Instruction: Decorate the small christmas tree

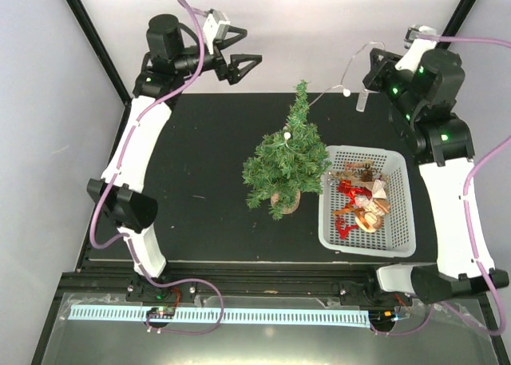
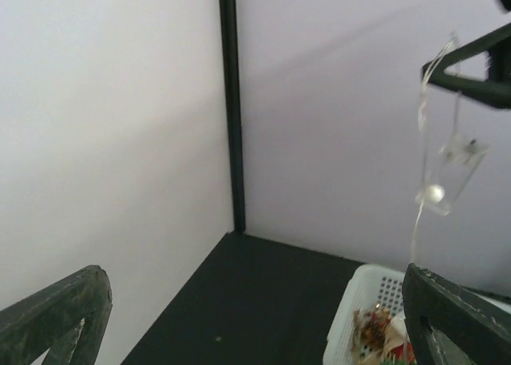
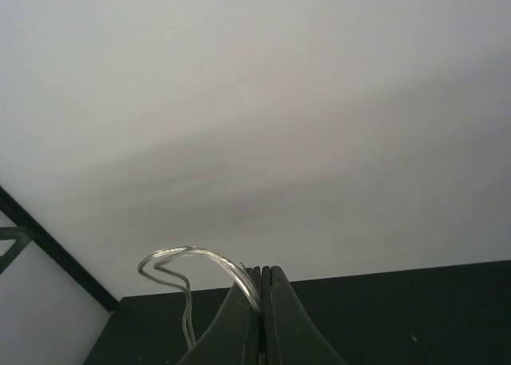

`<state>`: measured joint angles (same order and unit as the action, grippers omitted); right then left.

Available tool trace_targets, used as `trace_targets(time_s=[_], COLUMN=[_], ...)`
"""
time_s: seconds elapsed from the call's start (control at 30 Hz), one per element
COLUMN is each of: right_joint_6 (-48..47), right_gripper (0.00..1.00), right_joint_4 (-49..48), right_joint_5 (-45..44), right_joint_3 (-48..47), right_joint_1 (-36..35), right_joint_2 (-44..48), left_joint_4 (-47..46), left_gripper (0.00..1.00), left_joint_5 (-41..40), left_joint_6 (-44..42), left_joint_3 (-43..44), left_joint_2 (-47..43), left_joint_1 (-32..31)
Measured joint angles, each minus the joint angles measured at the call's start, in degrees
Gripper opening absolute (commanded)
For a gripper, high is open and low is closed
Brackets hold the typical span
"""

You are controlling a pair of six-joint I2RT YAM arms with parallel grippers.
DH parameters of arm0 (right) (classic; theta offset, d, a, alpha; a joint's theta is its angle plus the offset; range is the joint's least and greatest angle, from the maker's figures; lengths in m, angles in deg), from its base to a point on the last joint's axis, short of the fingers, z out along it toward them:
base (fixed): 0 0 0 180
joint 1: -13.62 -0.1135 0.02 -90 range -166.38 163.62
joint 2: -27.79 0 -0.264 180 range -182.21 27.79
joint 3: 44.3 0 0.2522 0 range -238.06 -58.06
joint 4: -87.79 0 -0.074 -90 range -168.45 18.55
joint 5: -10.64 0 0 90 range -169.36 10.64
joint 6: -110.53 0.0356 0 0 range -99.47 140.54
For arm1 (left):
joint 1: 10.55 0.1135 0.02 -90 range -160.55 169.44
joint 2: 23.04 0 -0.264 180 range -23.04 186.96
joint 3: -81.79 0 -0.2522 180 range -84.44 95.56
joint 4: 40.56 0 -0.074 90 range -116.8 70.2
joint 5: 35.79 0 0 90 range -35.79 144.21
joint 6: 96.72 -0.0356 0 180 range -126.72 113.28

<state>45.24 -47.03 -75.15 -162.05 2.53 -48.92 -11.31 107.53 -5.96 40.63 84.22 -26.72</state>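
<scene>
Backdrop: white walls [image 1: 319, 29] and a black table [image 1: 200, 165] under both arms.
Tree: the tree [image 1: 287, 161] stands upright on its round base, down and to the left of the right gripper [image 3: 262, 271], down and to the right of the left gripper [image 1: 249, 47], roughly between the two.
Right gripper: raised high, jaws pressed together on a thin clear light string [image 3: 192, 251], which loops out beside the fingers.
Left gripper: also raised, fingers spread wide with nothing between them, well apart from the tree and the string.
String: it runs from the right gripper down and leftwards to the tree. One bead [image 1: 346, 93] hangs in the air just below that gripper, and another bead [image 1: 286, 134] lies on the upper branches. A small clear piece dangles near the gripper; what it is I cannot tell.
Basket: the white basket [image 1: 403, 221] sits below the right gripper, just beside the tree, with red and tan ornaments [image 1: 363, 201] inside.
Done: the string's far end appears to rest on the tree.
Left: most of the string hangs off the branches, so it likely needs draping or winding. No ornament shows on the tree, so the task looks early on.
</scene>
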Motion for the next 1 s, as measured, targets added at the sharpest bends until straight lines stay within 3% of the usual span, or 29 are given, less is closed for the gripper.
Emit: trace_targets(time_s=[0.17,0.33,0.7,0.83,1.0], right_joint_6=[-0.13,0.07,0.74,0.72,0.94], right_gripper=[0.01,0.01,0.01,0.01,0.01], right_joint_4=[3.21,7.15,14.05,16.13,18.18], right_joint_5=[-4.15,-5.6,-0.87,0.83,0.09], right_joint_3=[2.67,6.8,17.84,19.56,20.57], right_joint_1=[0.0,0.02,-0.87,-4.87,-15.72], right_joint_2=[5.68,11.96,25.31,27.32,27.85], left_joint_4=[8.07,12.44,22.53,24.96,26.36], left_gripper=[0.99,0.99,0.99,0.99,0.99], left_joint_5=[-4.24,-7.65,-10.99,-12.04,-12.66], left_joint_6=[-7.58,-12.28,-17.0,-18.38,-19.26], left_joint_3=[-3.96,-13.6,-19.8,-21.66,-22.43], left_joint_2=[-6.01,-14.91,-25.79,-28.33,-29.44], left_joint_1=[0.09,0.02,-0.22,-0.85,-1.49])
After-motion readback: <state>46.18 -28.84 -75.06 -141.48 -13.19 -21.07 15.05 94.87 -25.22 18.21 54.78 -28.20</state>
